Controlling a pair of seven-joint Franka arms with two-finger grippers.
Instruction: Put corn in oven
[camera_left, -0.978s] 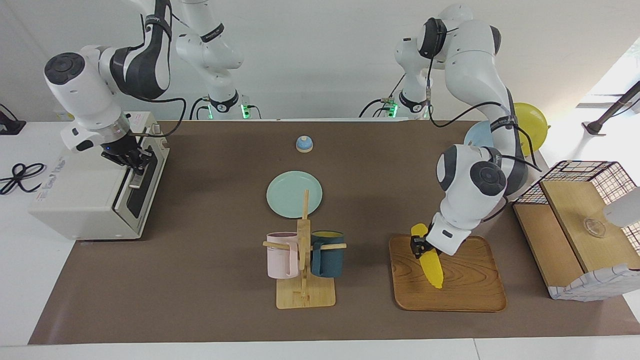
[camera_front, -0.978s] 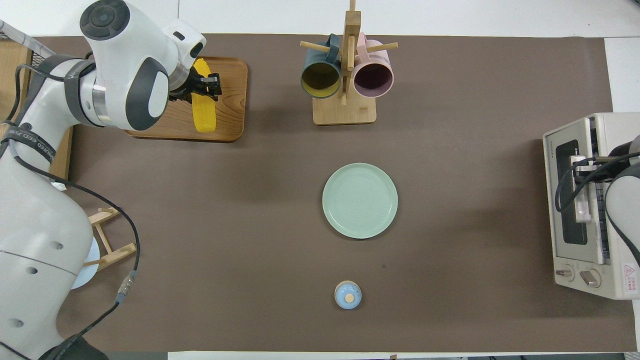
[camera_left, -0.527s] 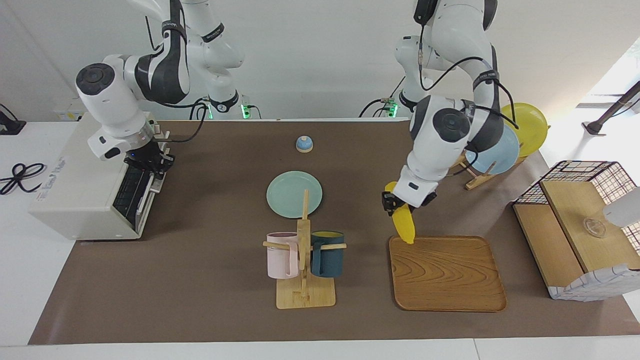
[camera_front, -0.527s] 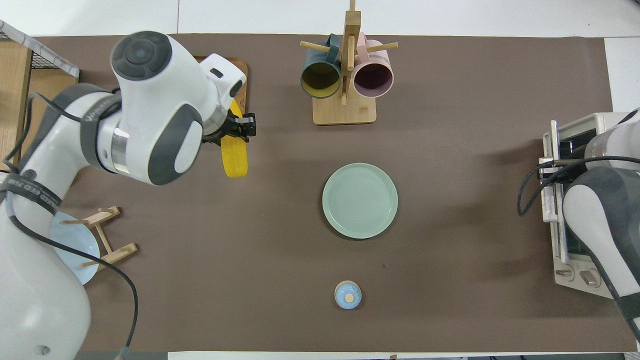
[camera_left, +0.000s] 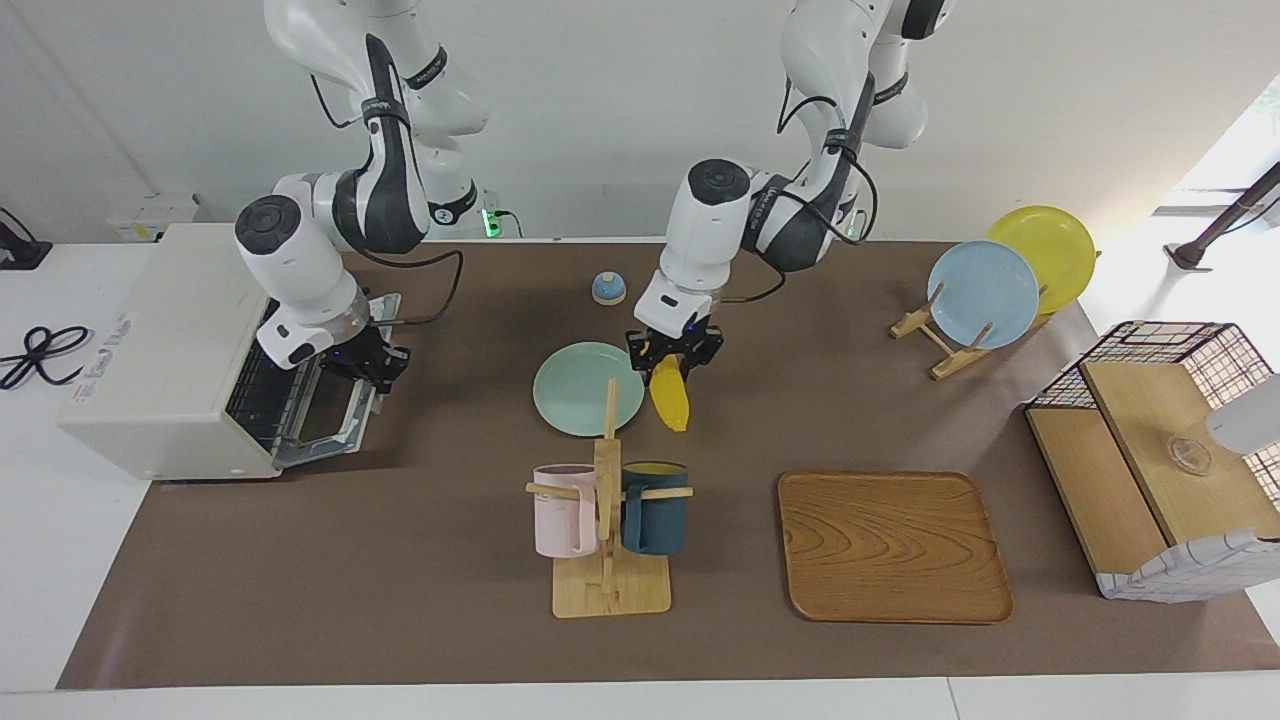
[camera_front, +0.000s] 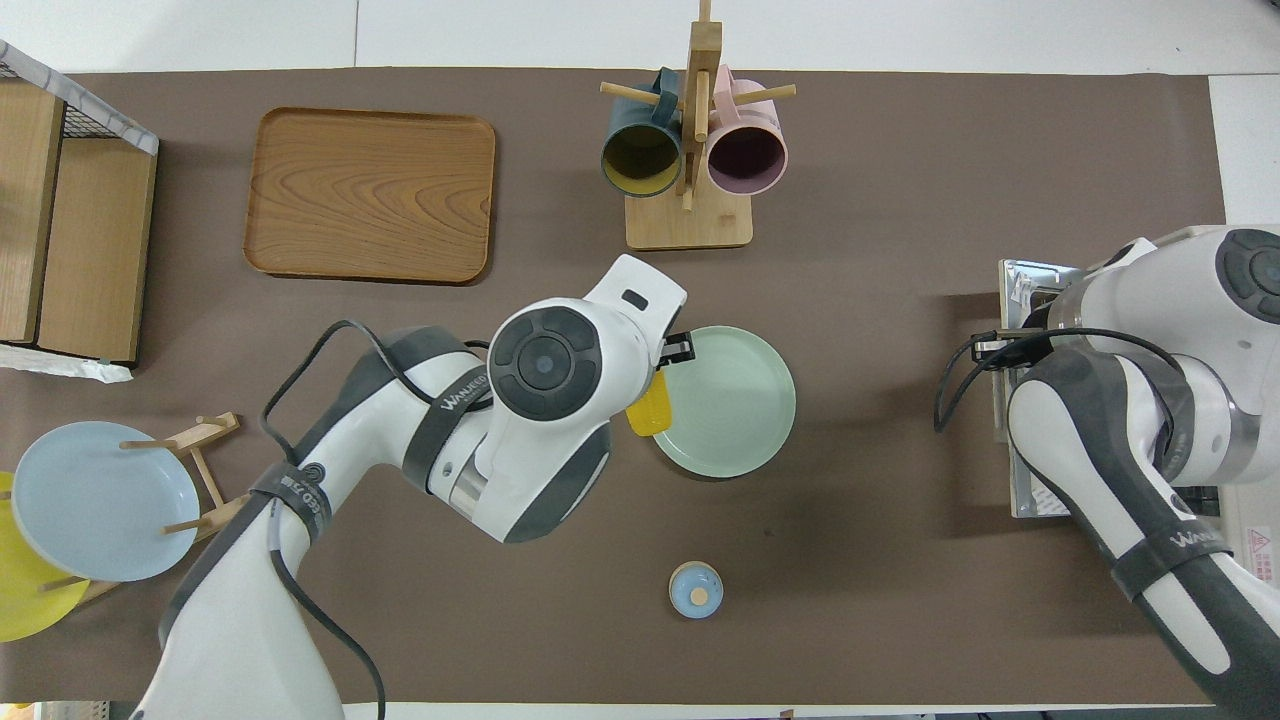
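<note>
Corn (camera_left: 671, 400) carried off tray (camera_left: 893, 545), hanging under left gripper (camera_left: 674, 351)

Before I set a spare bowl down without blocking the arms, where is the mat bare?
The wooden tray is bare. Bare mat lies between it and the mug rack, and from that rack toward the oven. Crowded: the left gripper carries the corn beside the mint-green plate, and the right gripper holds the oven's lowered door.
</note>
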